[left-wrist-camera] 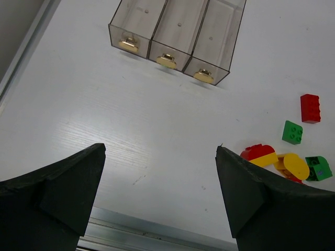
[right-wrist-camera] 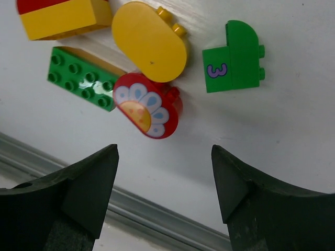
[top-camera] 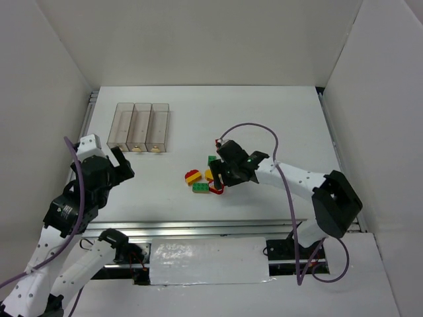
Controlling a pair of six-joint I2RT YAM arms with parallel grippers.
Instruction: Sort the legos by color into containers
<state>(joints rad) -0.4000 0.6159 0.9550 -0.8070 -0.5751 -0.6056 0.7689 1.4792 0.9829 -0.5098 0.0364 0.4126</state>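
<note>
The legos lie in a loose cluster at the table's middle: a red-and-yellow rounded stack (top-camera: pixel 192 176), a flat green brick (top-camera: pixel 199 188) and a green brick (top-camera: pixel 212 159). In the right wrist view I see a red rounded flower brick (right-wrist-camera: pixel 149 106), a yellow rounded brick (right-wrist-camera: pixel 151 42), the flat green brick (right-wrist-camera: pixel 81 78) and a green brick marked 3 (right-wrist-camera: pixel 234 57). My right gripper (right-wrist-camera: pixel 165 151) is open and empty just short of the flower brick. The three clear containers (top-camera: pixel 142 127) stand at the back left. My left gripper (left-wrist-camera: pixel 159 149) is open and empty, well left of the cluster.
In the left wrist view a red studded brick (left-wrist-camera: pixel 310 107) and a small green brick (left-wrist-camera: pixel 292 132) lie beyond the cluster. The containers (left-wrist-camera: pixel 178 36) have brass knobs on their near ends. A metal rail (top-camera: pixel 198 231) runs along the table's front edge. White walls enclose the table.
</note>
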